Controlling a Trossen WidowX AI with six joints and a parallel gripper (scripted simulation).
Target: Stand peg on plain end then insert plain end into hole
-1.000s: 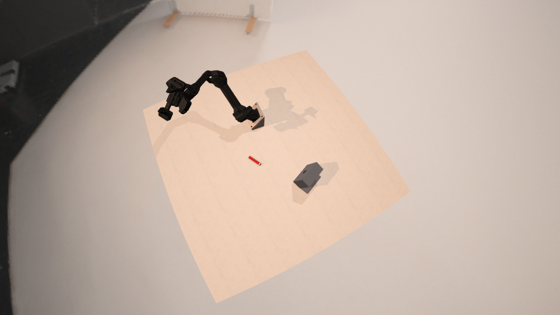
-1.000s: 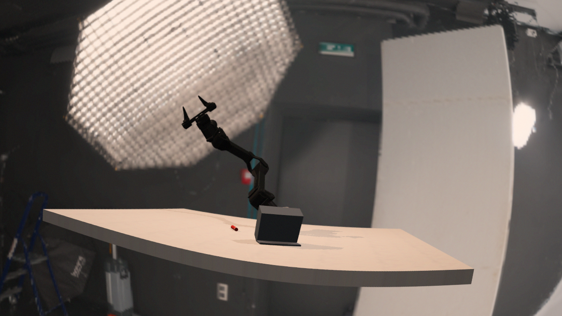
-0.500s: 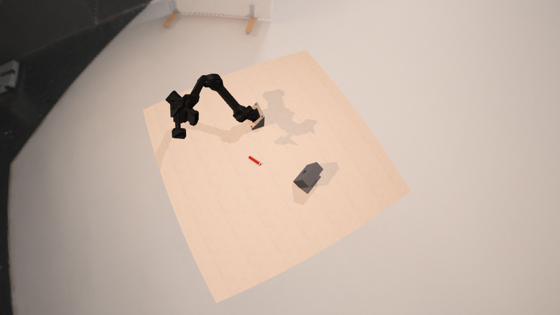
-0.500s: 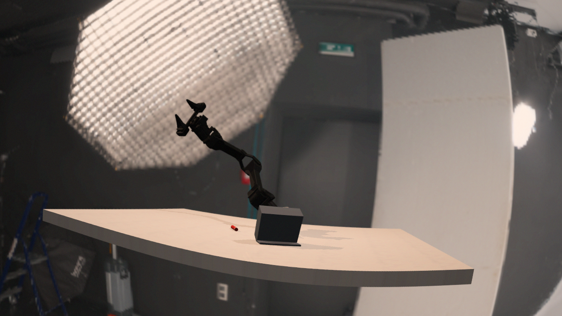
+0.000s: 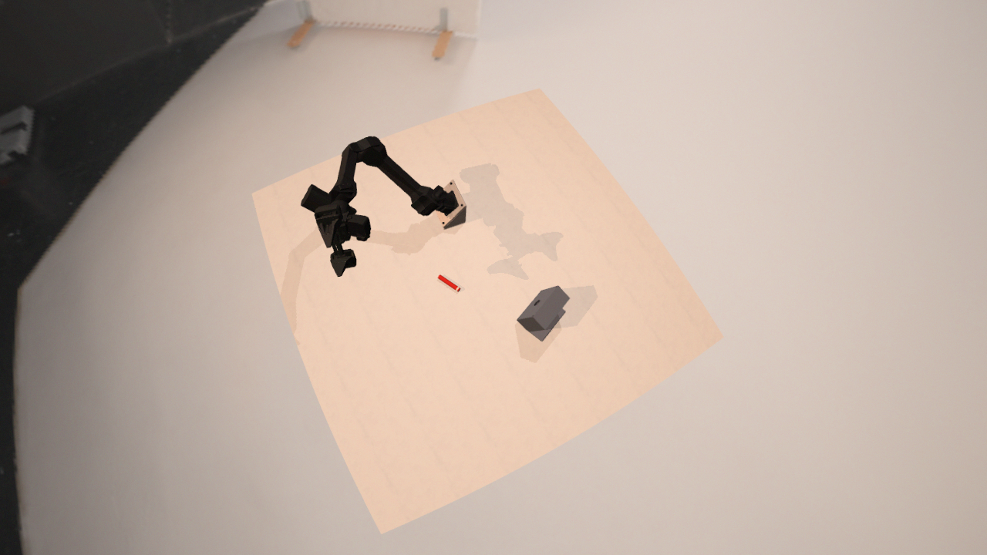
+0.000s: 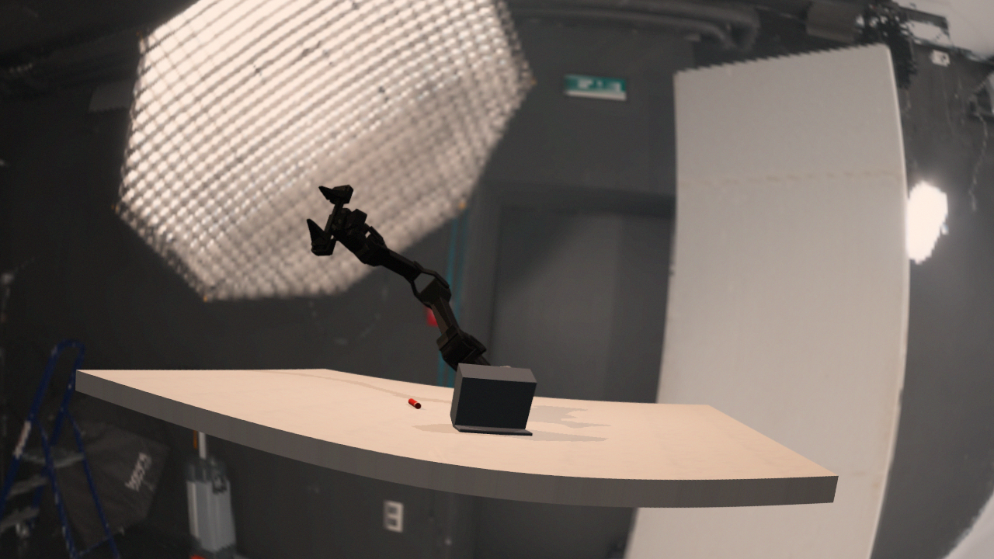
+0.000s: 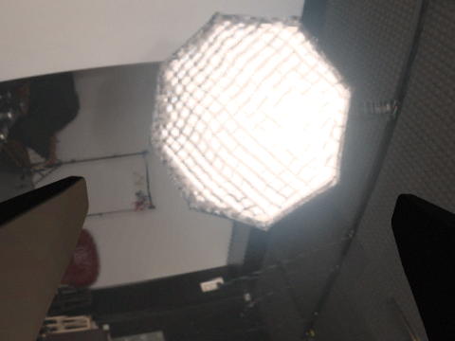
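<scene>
The red peg (image 5: 447, 282) (image 6: 414, 403) lies on its side on the table (image 5: 448, 414) (image 6: 264, 410). Its white band is at the end toward the panel in the top view. The dark grey sloped panel (image 5: 552, 305) (image 6: 495, 401) stands to the right of the peg, with its hole (image 5: 537, 303) visible as a small dark slot in the top view; the exterior view shows its back. My gripper (image 5: 321, 240) (image 6: 314, 203) (image 7: 244, 202) is open and empty, high above the table and well away from the peg. Neither peg nor panel shows in the wrist view.
The arm's base plate (image 5: 453, 206) is at the table, beyond the peg from the top view. The arm reaches up and to the left from it. Shadows of the arm and panel fall on the table. The wrist view shows a bright studio lamp (image 7: 256, 118) and room background.
</scene>
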